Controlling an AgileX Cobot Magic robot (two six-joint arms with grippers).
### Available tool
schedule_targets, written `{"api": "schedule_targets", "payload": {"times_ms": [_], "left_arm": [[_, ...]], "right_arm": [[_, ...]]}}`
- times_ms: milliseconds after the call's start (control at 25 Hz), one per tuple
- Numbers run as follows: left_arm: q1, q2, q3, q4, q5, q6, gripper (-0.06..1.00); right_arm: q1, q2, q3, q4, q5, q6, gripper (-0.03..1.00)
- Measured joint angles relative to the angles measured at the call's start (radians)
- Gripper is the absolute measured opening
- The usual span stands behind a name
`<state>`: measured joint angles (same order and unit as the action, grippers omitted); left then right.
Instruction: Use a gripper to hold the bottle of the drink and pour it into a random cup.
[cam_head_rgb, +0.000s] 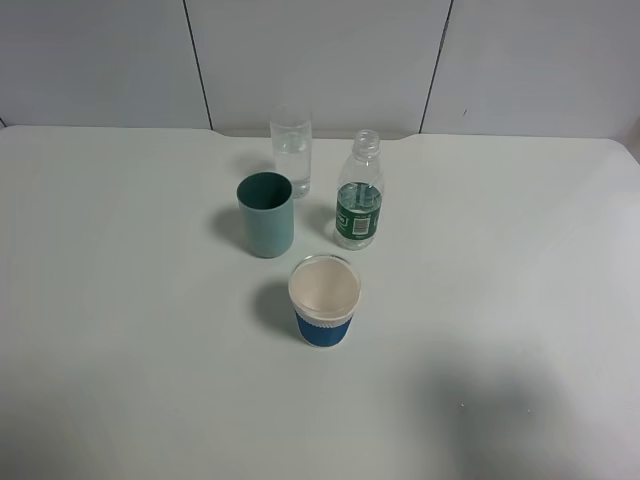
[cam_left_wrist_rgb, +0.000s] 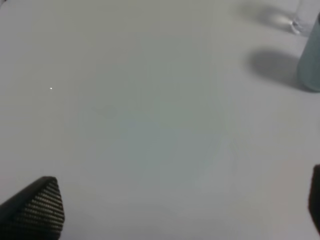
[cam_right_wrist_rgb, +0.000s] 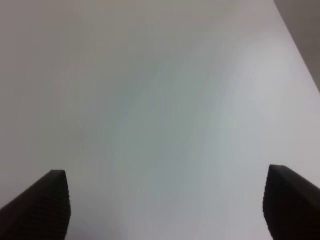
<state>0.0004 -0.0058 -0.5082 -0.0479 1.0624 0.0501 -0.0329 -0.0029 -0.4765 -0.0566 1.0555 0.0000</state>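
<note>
Exterior high view: neither arm appears; only the white table (cam_head_rgb: 120, 350) and four vessels near the upper middle of the frame.
Bottle of the drink (cam_head_rgb: 359, 192): upright, cap off, right of centre, dark green label low on its body; its liquid level is hard to read through the clear plastic.
Clear cup (cam_head_rgb: 291, 150): upright just left of the bottle and further up the frame, faint against the pale wall; its base is partly hidden behind the teal cup's rim.
Teal cup (cam_head_rgb: 266, 214): upright, left of the bottle, apart from it.
White paper cup with blue sleeve (cam_head_rgb: 324, 301): lowest of the group, mouth open, nothing visible inside.
Left gripper (cam_left_wrist_rgb: 185, 210): jaws spread wide and released, nothing between them; one fingertip is cut off at the lower left corner, the other is only a sliver at the right edge. Teal cup and glass base are blurred and cropped at the upper right.
Right gripper (cam_right_wrist_rgb: 165, 205): jaws apart, empty, over bare table; both fingertips are cropped by the lower corners.
</note>
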Motion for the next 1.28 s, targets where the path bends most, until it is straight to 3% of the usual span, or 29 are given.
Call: {"api": "schedule_targets", "payload": {"times_ms": [1280], "left_arm": [[0.0,0.0,0.0,0.0,0.0,0.0,0.99]], "right_arm": [[0.0,0.0,0.0,0.006,0.0,0.0,0.77]]}}
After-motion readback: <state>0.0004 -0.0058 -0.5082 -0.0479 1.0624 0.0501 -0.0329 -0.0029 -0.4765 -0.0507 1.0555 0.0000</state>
